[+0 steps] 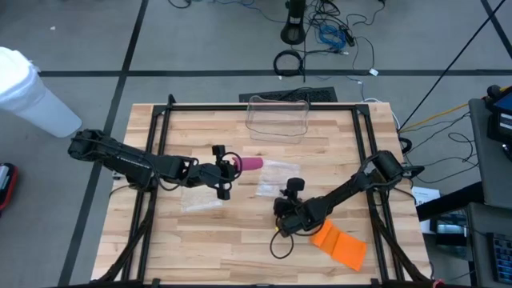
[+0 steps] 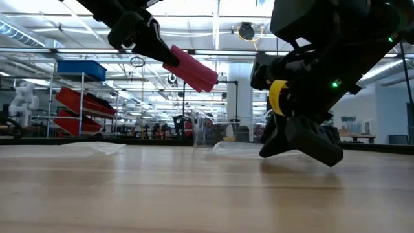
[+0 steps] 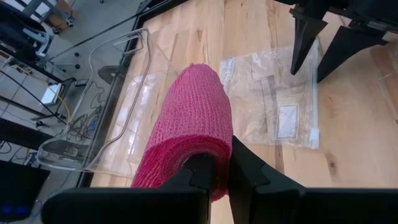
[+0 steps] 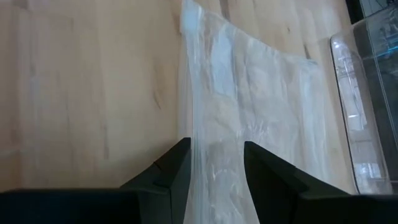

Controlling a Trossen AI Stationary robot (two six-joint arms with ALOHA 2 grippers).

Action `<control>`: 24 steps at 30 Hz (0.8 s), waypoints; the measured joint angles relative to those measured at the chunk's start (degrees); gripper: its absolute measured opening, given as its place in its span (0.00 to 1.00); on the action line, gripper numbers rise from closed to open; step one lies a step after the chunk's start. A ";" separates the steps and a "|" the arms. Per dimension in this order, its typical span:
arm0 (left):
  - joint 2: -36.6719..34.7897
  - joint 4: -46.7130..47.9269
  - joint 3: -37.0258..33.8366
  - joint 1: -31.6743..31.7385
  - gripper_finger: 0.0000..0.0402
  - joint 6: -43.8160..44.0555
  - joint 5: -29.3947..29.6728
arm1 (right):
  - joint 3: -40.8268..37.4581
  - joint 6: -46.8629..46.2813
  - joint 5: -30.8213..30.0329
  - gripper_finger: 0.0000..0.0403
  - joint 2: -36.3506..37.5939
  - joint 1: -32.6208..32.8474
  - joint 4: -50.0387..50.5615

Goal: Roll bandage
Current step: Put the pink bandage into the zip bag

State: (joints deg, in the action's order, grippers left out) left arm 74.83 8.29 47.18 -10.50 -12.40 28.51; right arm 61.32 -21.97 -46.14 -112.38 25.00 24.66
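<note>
The pink bandage roll (image 3: 193, 118) hangs in the air over the middle of the table (image 1: 240, 240), and my left gripper (image 3: 222, 177) is shut on it. In the high view the roll (image 1: 252, 163) sticks out from my left gripper (image 1: 230, 168) toward the table's right. My right gripper (image 4: 214, 168) is open and low over a clear plastic bag (image 4: 249, 106) that lies flat on the table. One finger stands on each side of the bag's near end. In the high view my right gripper (image 1: 289, 190) is just right of the roll. My left gripper pinches the roll's wall at its near end (image 3: 221, 183). One finger seems to be inside the hollow end and the other outside. The roll (image 2: 191, 68) sticks out beyond the fingers, slants downward, and is clear of the table. Whether my right gripper's fingertips (image 2: 278, 150) touch the bag, I cannot tell.
A clear plastic container (image 1: 278, 116) stands at the table's far edge. A second clear bag (image 1: 200, 196) lies below my left gripper. A flat orange piece (image 1: 340, 244) lies near the front right. A black frame (image 1: 264, 106) runs around the table.
</note>
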 joint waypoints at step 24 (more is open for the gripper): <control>0.00 0.44 0.00 -0.02 0.07 -1.19 -4.53 | -7.34 -13.52 5.87 0.00 0.97 -7.97 -1.74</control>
State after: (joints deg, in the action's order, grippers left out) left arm 74.83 8.73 47.18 -10.52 -13.60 23.99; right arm 53.98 -35.49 -40.28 -111.41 17.03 22.92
